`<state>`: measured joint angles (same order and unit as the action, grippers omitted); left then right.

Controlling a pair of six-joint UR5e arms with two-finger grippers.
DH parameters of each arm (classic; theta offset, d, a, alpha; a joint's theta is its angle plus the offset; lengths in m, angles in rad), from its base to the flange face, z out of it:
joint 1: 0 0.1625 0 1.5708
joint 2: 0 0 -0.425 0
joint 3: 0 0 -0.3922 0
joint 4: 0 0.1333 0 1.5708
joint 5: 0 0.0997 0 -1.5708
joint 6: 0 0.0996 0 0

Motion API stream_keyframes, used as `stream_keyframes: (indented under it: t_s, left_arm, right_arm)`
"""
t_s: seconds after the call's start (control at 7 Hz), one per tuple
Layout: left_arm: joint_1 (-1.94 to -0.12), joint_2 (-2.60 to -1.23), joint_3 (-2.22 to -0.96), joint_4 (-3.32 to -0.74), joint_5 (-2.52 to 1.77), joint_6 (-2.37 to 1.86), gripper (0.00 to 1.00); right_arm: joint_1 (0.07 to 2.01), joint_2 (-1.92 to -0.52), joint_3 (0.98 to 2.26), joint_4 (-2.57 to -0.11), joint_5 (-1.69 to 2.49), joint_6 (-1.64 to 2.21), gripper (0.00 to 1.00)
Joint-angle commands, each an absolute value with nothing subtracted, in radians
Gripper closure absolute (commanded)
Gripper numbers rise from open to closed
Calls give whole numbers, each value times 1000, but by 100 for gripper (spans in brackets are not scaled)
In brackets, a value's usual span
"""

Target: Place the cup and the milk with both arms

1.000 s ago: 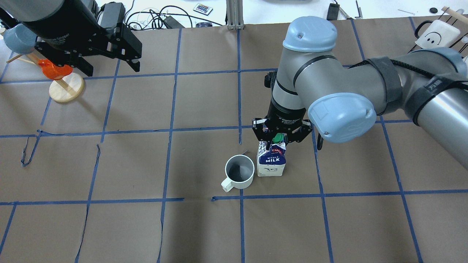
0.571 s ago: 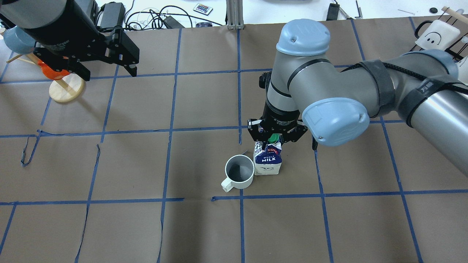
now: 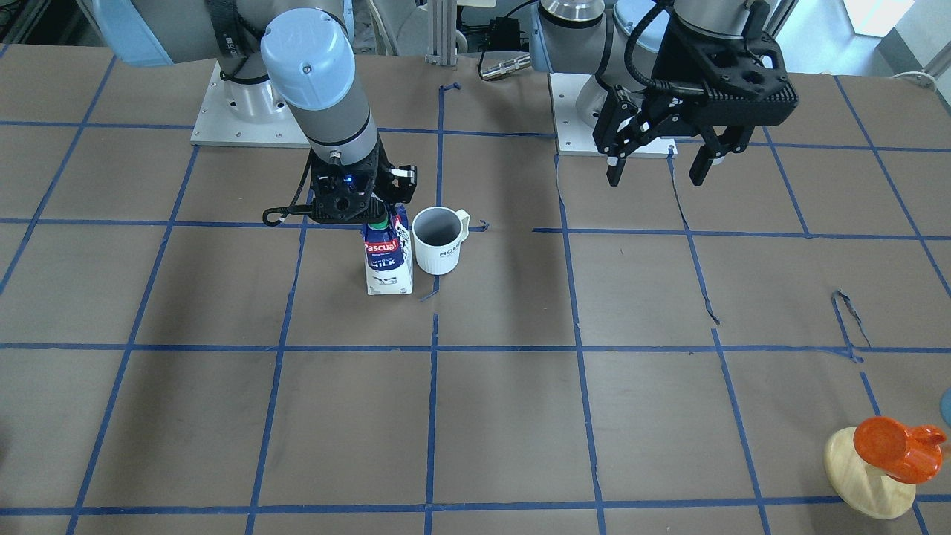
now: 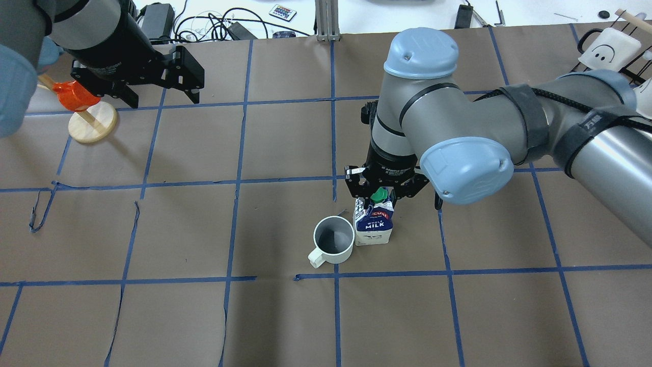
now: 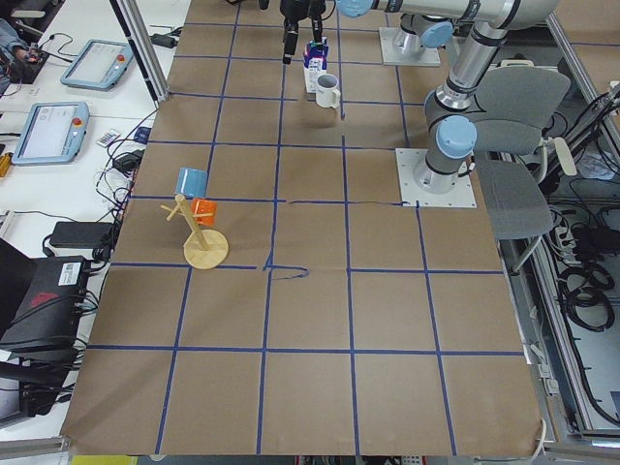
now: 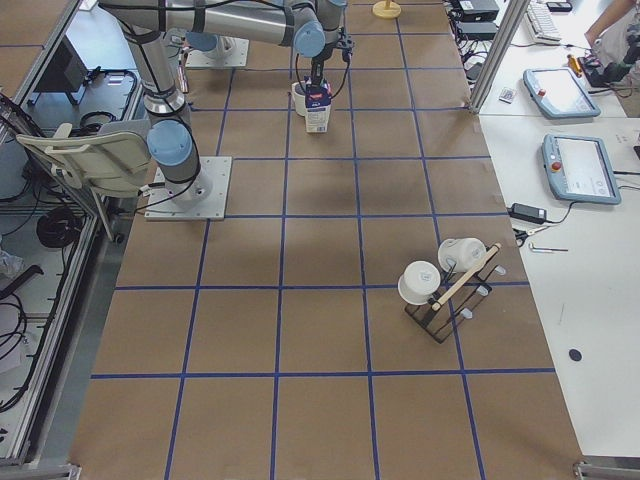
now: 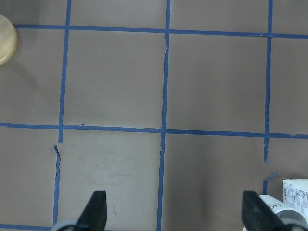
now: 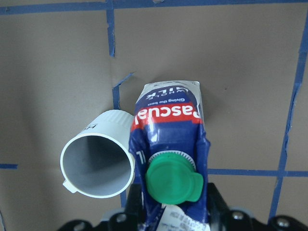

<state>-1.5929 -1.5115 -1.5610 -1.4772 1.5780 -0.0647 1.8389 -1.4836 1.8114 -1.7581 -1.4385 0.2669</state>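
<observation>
One milk [image 4: 373,228] stands upright on the table [image 4: 178,229], just beside one cup [image 4: 333,239]; of two grippers, right gripper [image 4: 378,200] opens around the milk's top, left gripper [image 4: 164,101] hangs spread wide, empty, well apart from both.

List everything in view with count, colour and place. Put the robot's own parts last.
table: one, brown paper with a blue tape grid, under everything.
milk: one, blue and white carton with a green cap, upright mid-table.
cup: one, white with a grey inside, close beside the milk on the robot's left, handle angled toward the robot's left.
wooden stand: one, pale wood, far left part of the table.
orange mug: one, hung on that stand.
blue mug: one, also on the stand.
black rack: one, at the table's right end.
white mugs: two, on the rack.
left gripper: one, black, open and empty, above the table.
right gripper: one, black, opening around the milk's top.
</observation>
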Motion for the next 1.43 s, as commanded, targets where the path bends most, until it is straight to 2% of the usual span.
stream_keyframes:
  t_s: [0.0,0.14,0.71,1.29]
  left_arm:
    - [-1601,-1523,-1559,-1524,1572,-66,0]
    - [-1612,-1505,-1554,-1554,1563,-71,0]
    - [-1624,-1482,-1510,-1620,1559,-69,0]
    - [-1615,-1552,-1399,-1666,1565,-72,0]
  right_arm:
    - [1819,-1491,1806,-1755,-1442,255,21]
    - [1810,-1502,1783,-1767,-1442,217,0]
    - [1619,-1517,1623,-1660,-1511,63,0]
    - [1522,-1575,1620,-1602,-1545,29,0]
